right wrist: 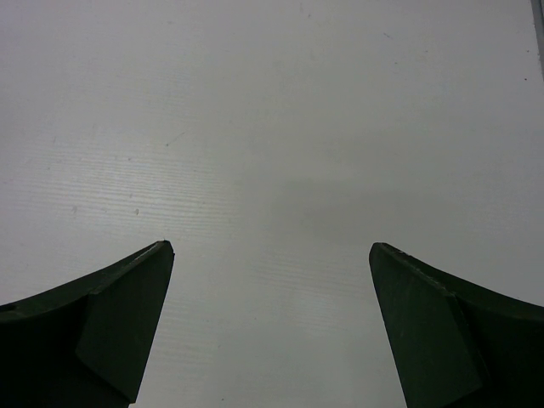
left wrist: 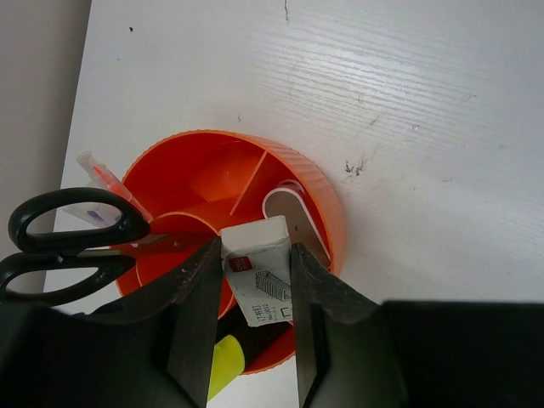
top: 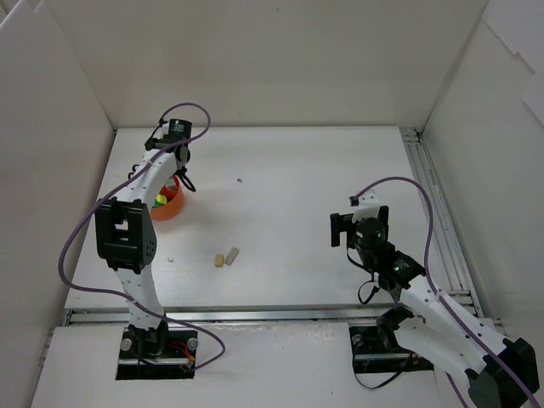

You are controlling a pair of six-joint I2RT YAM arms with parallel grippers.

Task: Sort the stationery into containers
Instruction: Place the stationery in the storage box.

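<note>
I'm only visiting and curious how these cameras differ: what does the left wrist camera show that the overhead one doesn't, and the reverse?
Only the left wrist view: a small white box pinched by the left tool over the orange holder, the holder's inner dividers, and black-handled scissors standing in it. Only the overhead view: two beige erasers lying on the table, and the right arm off to one side. Both: the holder, a yellow-tipped highlighter inside it, and the white table.
</note>
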